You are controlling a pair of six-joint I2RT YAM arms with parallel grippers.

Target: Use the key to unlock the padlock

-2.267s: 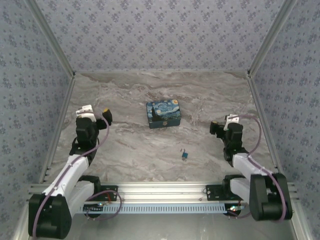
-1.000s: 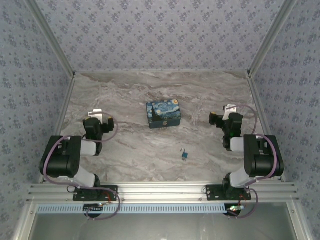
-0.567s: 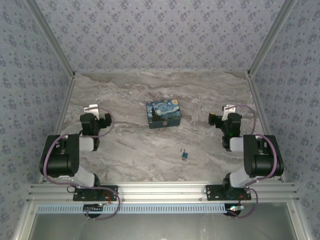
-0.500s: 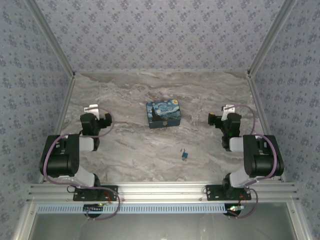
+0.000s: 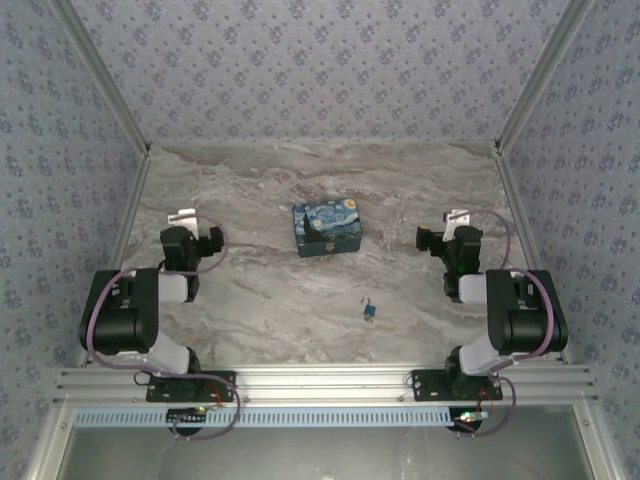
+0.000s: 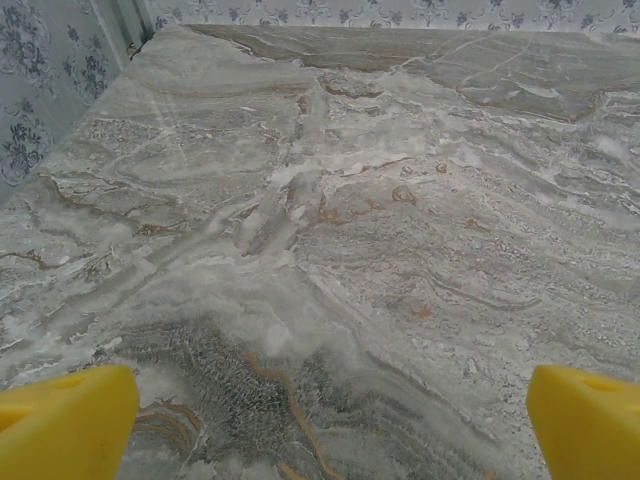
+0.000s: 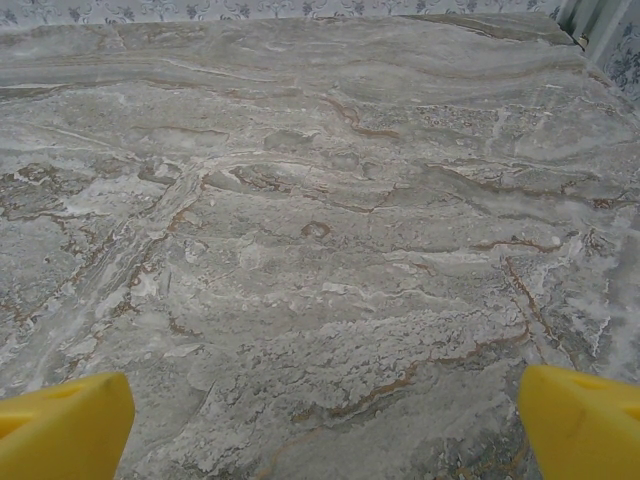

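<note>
The padlock, a tiny blue body with a thin silvery shackle, lies on the marble-patterned table slightly right of centre and towards the near edge, between the two arms and well apart from both. Behind it, towards the far wall, stands a blue-and-yellow painted box, clearly separate from the padlock. The left gripper hangs low over bare marble at the left side. Its yellow fingertips sit at opposite lower corners of the left wrist view, so the jaws are spread wide and hold nothing. The right gripper mirrors it at the right side, its own fingertips equally far apart over bare marble, likewise empty.
</note>
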